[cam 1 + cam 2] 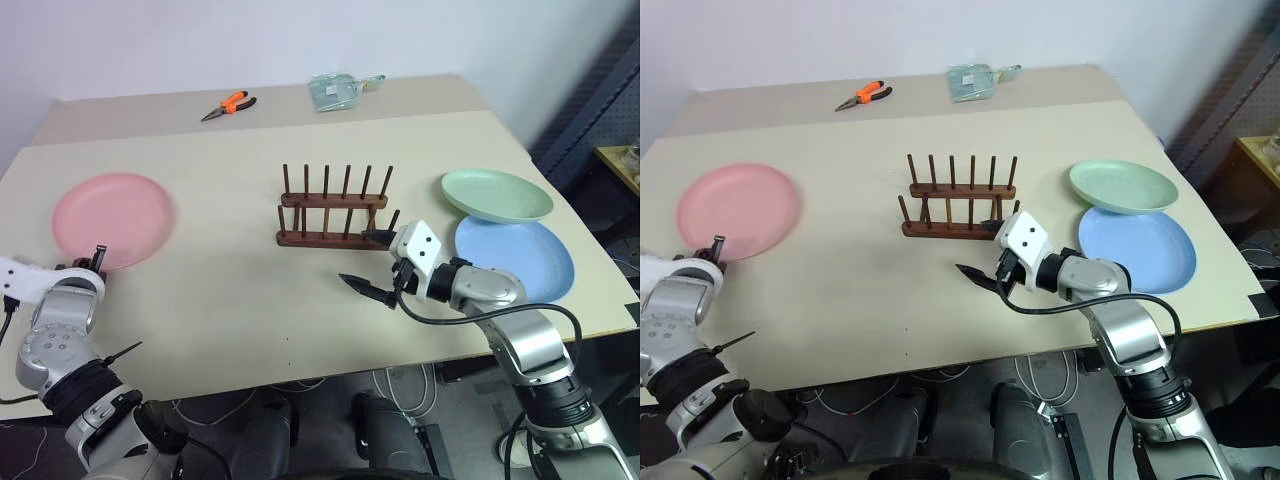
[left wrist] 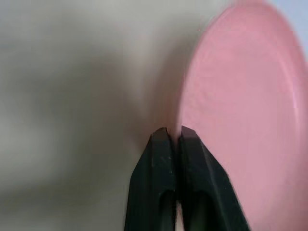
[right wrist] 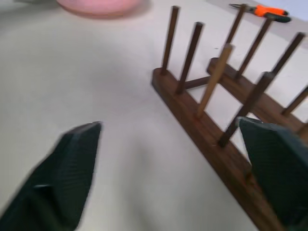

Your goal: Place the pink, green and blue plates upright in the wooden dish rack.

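Observation:
The pink plate (image 1: 113, 218) lies flat at the table's left. My left gripper (image 1: 99, 258) sits at its near rim, shut, fingertips (image 2: 163, 134) pinching the plate's edge (image 2: 240, 120) between them. The wooden dish rack (image 1: 335, 210) stands empty in the middle of the table. My right gripper (image 1: 370, 262) hovers open just in front of the rack's right end, the near rail (image 3: 207, 139) showing between its wide-spread fingers (image 3: 72, 163). At the right, the green plate (image 1: 497, 194) rests overlapping the far edge of the blue plate (image 1: 515, 257).
Orange-handled pliers (image 1: 230, 104) and a clear plastic packet (image 1: 338, 90) lie on the far part of the table. The table's front edge (image 1: 300, 375) runs close below both arms. A dark shelf unit (image 1: 600, 110) stands beyond the right edge.

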